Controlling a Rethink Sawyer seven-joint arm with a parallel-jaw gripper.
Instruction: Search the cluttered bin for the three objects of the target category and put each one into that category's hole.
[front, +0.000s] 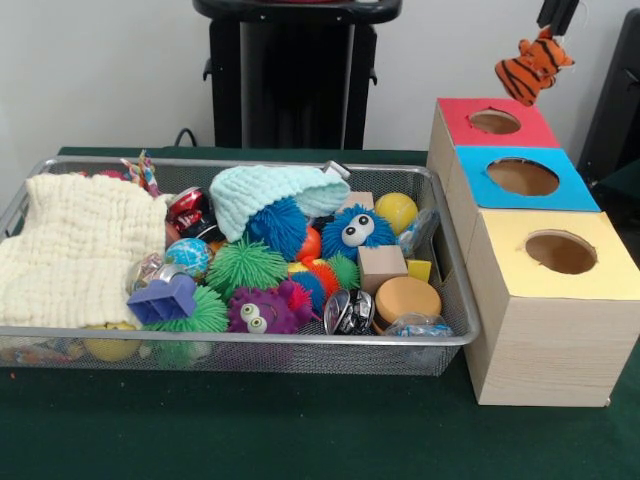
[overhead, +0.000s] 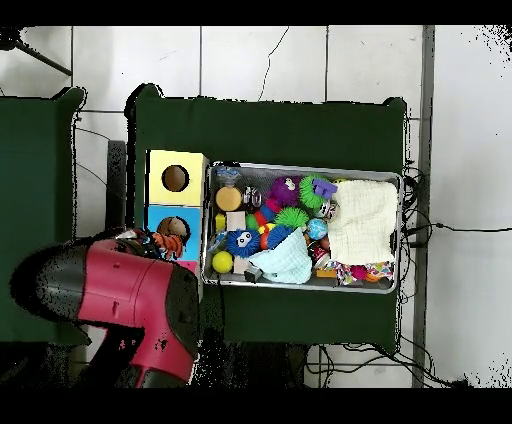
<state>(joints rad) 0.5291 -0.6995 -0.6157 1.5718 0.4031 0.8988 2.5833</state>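
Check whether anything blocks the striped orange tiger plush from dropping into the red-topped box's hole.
Nothing visible does. The gripper holds the striped orange tiger plush in the air, up and to the right of the round hole in the red-topped wooden box. The hole is open and uncovered.
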